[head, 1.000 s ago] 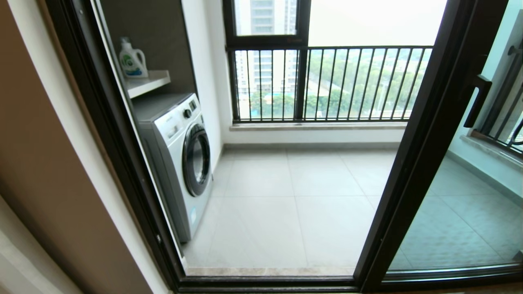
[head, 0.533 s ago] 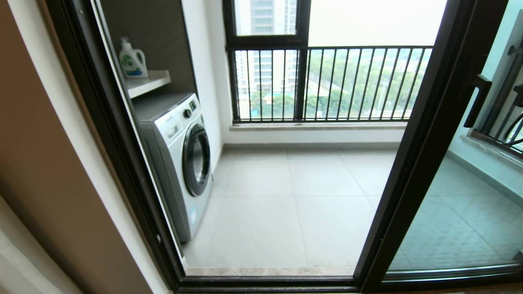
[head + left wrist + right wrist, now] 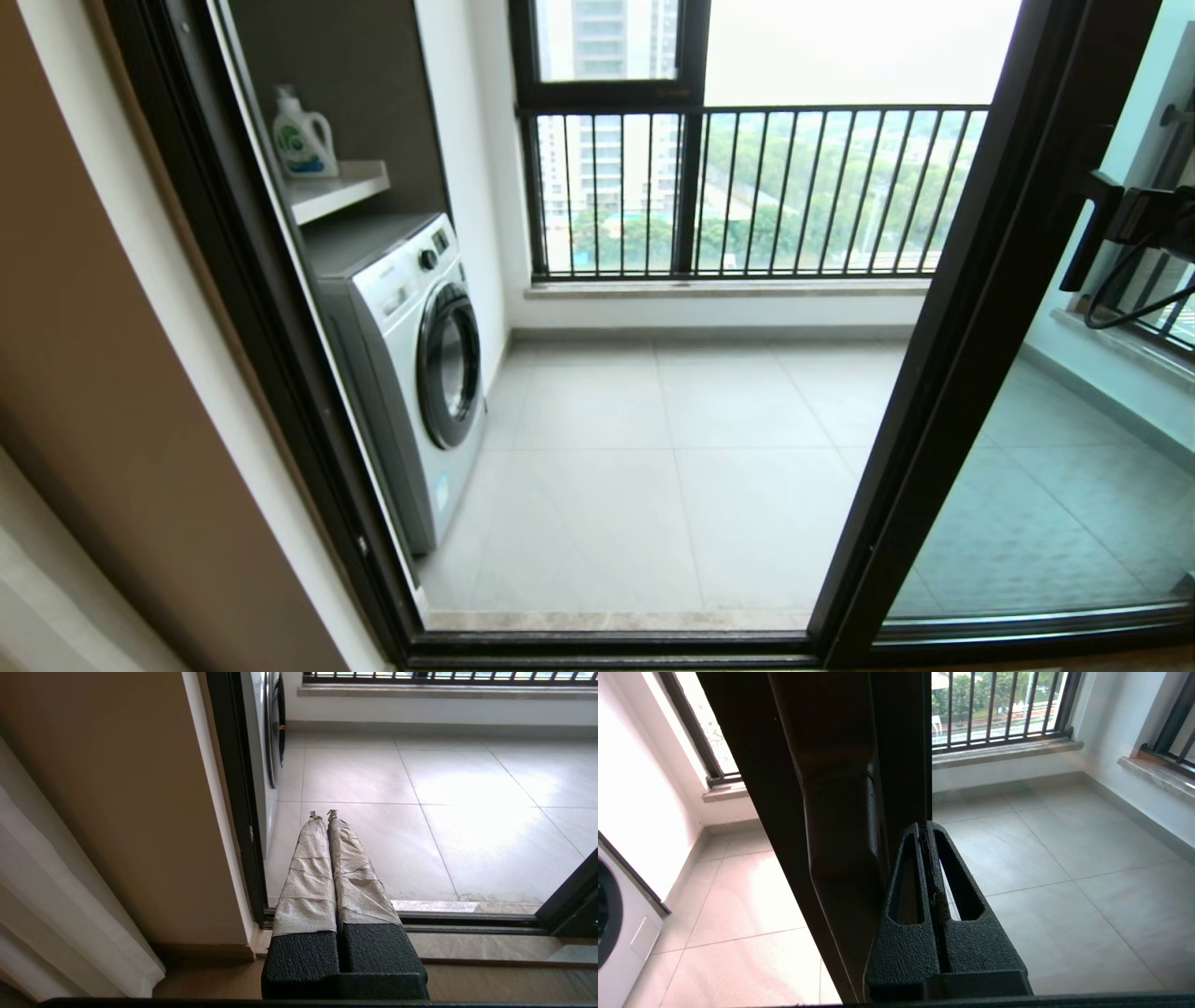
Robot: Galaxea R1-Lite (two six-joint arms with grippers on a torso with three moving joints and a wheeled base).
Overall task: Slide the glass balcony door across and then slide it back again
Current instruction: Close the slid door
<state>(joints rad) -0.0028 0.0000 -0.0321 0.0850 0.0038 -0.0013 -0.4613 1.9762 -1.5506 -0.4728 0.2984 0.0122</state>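
Observation:
The glass balcony door (image 3: 971, 308) stands at the right of the opening, its dark upright slanting down to the floor track. A small dark latch handle (image 3: 1088, 233) sits on that upright. My right gripper (image 3: 1125, 213) reaches in from the right edge, level with the handle's upper end and right beside it. In the right wrist view the right gripper (image 3: 924, 826) is shut on nothing, its tips next to the door upright (image 3: 784, 765) and handle (image 3: 840, 826). My left gripper (image 3: 323, 813), with cloth-wrapped fingers, is shut and hangs low by the left jamb.
A washing machine (image 3: 411, 373) stands inside the balcony on the left, under a shelf with a detergent bottle (image 3: 303, 135). A black barred railing (image 3: 747, 187) closes the far side. The left door jamb (image 3: 261, 327) and a white curtain (image 3: 56, 905) border the left.
My right gripper has come into the head view from the right edge and moved left up to the latch handle. The door has not moved.

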